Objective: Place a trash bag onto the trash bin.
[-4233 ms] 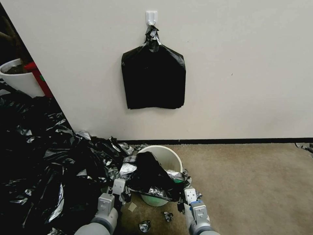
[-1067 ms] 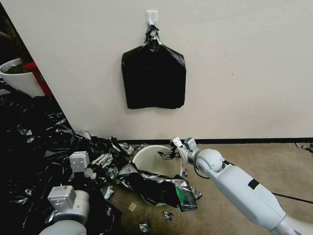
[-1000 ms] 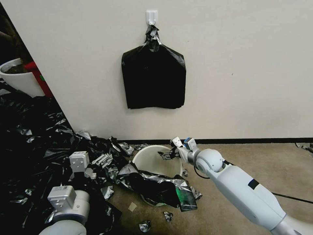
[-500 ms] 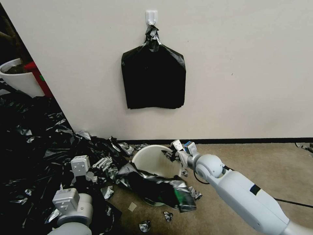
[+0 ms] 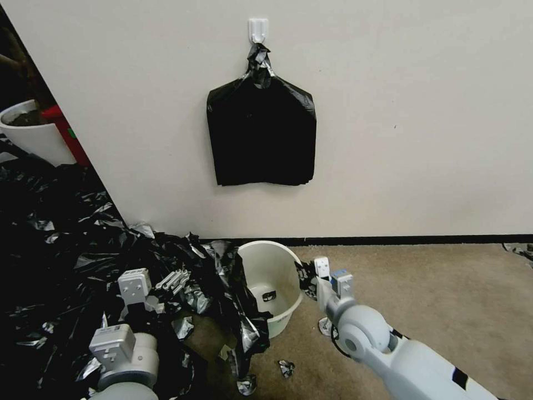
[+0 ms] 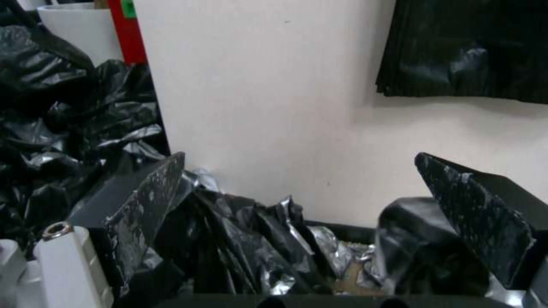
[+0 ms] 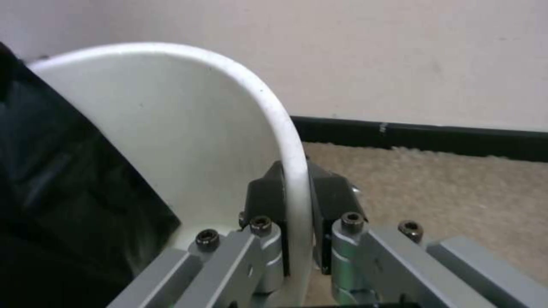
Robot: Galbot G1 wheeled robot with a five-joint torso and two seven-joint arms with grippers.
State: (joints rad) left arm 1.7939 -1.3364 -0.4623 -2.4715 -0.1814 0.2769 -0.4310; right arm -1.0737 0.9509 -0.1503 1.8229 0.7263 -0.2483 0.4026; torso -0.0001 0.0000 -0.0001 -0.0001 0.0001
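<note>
Right gripper [image 7: 298, 214] clamped on the rim of the trash bin [image 5: 272, 278], one dark pad inside the wall and one outside, the cream-white rim running straight between the jaws. Bin tilted, mouth turned toward the camera, standing on the carpet [image 5: 433, 300] near the black baseboard. Trash bag [image 5: 236, 300] draped over the bin edge opposite the clamped jaws, hanging down the outside of that wall to the floor, well away from the right jaws; not spread round the rim. Left gripper [image 6: 320, 222] held over the heap of black film [image 5: 61, 261], jaws wide apart with nothing between them, crumpled film just below and beyond the fingertips. Folded black bundle [image 5: 261, 133] hung from a wall hook [image 5: 258, 28] above.
</note>
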